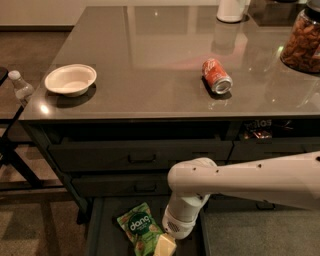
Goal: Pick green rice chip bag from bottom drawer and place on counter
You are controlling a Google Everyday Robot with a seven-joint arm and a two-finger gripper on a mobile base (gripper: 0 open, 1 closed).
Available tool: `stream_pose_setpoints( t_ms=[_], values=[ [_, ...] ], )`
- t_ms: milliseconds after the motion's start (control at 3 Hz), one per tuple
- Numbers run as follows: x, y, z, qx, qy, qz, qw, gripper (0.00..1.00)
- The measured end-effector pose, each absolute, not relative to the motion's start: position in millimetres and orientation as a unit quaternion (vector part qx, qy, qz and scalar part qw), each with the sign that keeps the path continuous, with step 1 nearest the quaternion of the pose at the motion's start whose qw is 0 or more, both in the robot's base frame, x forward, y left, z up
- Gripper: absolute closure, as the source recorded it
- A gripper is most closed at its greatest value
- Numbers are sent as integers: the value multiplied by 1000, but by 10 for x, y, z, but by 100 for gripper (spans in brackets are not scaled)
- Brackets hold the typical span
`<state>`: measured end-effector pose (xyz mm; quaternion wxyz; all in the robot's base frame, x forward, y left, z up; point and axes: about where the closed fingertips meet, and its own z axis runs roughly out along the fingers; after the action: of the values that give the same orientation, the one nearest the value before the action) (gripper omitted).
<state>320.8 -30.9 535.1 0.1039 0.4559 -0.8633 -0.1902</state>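
The green rice chip bag (140,228) lies flat on the floor of the open bottom drawer (106,235), its dark "dang" circle facing up. My gripper (164,245) hangs low over the drawer at the bag's right lower corner, touching or overlapping its edge. The white arm (240,177) reaches in from the right, in front of the drawers. Above them lies the glossy dark counter (150,55).
On the counter are a red soda can (216,76) on its side, a white bowl (70,79) at the left, a jar of nuts (302,42) and a white container (231,10) at the back. Two shut handled drawers (141,158) sit above the open one. A plastic bottle (21,86) stands at far left.
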Motion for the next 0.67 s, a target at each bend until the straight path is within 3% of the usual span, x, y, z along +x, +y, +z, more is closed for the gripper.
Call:
stream_pose_setpoints(
  t_ms=[667],
  values=[
    [3226,-159,4501,403,-884,-218,94,0]
  ],
)
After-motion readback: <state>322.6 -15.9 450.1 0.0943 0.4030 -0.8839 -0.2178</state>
